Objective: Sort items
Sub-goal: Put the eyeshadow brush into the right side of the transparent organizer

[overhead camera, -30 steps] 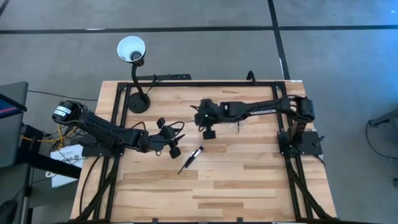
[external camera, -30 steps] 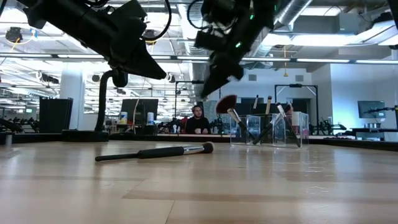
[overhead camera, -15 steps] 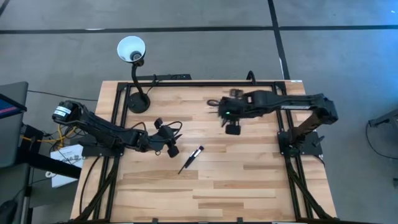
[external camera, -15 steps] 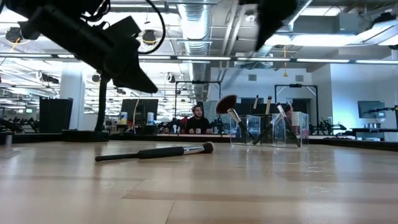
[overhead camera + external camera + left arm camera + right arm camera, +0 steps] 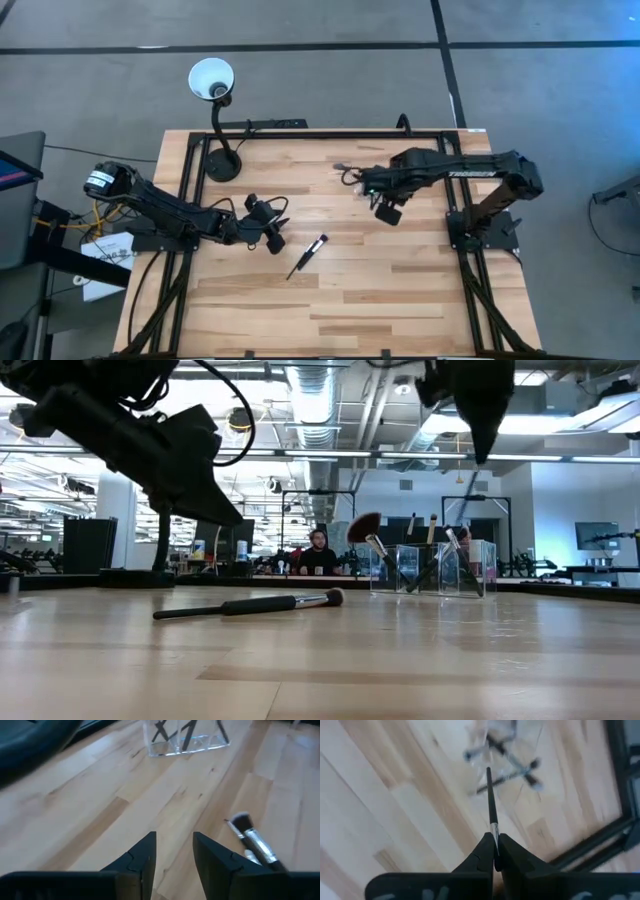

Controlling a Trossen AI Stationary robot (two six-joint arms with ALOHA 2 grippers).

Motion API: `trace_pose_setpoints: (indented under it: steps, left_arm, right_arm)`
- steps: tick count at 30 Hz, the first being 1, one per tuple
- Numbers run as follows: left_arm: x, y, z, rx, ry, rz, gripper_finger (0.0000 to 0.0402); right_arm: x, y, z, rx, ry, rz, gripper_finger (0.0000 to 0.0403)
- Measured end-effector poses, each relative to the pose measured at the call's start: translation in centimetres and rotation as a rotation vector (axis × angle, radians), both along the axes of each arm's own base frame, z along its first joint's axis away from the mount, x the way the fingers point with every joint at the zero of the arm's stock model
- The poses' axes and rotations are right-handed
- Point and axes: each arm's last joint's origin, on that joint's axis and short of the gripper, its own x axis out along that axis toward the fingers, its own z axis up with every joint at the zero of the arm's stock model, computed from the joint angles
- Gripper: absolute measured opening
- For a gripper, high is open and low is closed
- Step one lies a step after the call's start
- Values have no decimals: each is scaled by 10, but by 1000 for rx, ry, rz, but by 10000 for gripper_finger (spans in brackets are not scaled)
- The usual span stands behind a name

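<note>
Toward the far right of the bench, the clear plastic holder (image 5: 432,568) already has several makeup brushes standing in it, the fan brush (image 5: 366,532) among them, so most of the sorting looks done. The right gripper (image 5: 494,851) hangs near the holder with its fingers clenched on a thin brush (image 5: 490,800), handle pointing out ahead toward the holder; that one still has to go in. Two more brushes lie flat near the middle of the bench, untouched, and they appear to be the last. The left gripper (image 5: 173,852) hovers just beside them on the left-edge side, fingers released and empty.

The right wrist view best shows the grip on the thin brush; from above, the arm hides it. The low view shows the filled holder and a lying brush's round tip (image 5: 335,597), while the high view gives the layout, with a gooseneck lamp (image 5: 212,80) at the far left corner.
</note>
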Motion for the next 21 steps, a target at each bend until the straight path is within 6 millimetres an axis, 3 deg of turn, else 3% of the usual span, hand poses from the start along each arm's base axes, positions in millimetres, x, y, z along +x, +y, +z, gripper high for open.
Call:
trace_pose_setpoints:
  steps: [11, 21]
  left_arm:
    - [1, -1, 1, -18, -7, -24, 124]
    - [1, -1, 1, -19, -12, -24, 124]
  right_arm:
    - [25, -2, -38, 13, 175, 11, 13]
    - [44, -8, -67, 25, 265, 55, 54]
